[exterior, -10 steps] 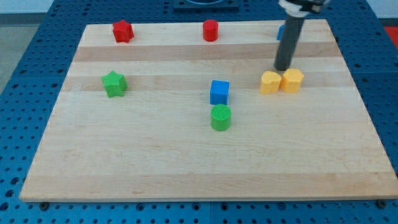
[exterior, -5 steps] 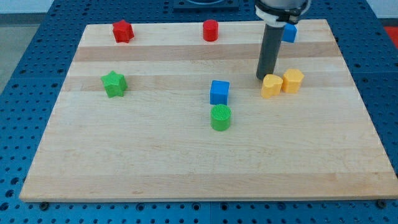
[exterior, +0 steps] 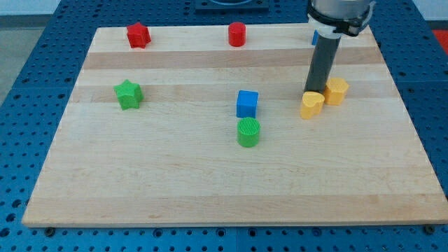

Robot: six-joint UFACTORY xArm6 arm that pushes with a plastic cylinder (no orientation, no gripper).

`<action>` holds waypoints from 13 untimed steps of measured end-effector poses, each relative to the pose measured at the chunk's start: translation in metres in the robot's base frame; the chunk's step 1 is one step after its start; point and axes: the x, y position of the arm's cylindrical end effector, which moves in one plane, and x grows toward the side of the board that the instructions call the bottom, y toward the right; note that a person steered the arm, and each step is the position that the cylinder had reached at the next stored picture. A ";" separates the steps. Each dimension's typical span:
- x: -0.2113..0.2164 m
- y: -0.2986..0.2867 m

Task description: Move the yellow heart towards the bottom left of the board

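The yellow heart (exterior: 312,105) lies on the wooden board (exterior: 175,182) at the view's right, a little above mid-height. My tip (exterior: 314,92) stands right at its upper edge, touching it, between it and the yellow hexagon block (exterior: 337,91) just to the upper right. The dark rod (exterior: 323,63) rises from there toward the view's top.
A blue cube (exterior: 246,103) and a green cylinder (exterior: 248,131) sit near the centre. A green star (exterior: 129,94) is at the left. A red star (exterior: 138,34) and a red cylinder (exterior: 237,33) are along the top edge. A blue block (exterior: 314,36) shows partly behind the rod.
My tip swung left, then back right and down onto the heart's upper edge. The heart slid down and slightly right, away from the hexagon, which shifted slightly right.
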 end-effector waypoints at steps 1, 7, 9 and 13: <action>0.003 0.000; 0.098 -0.022; 0.141 -0.044; 0.161 -0.118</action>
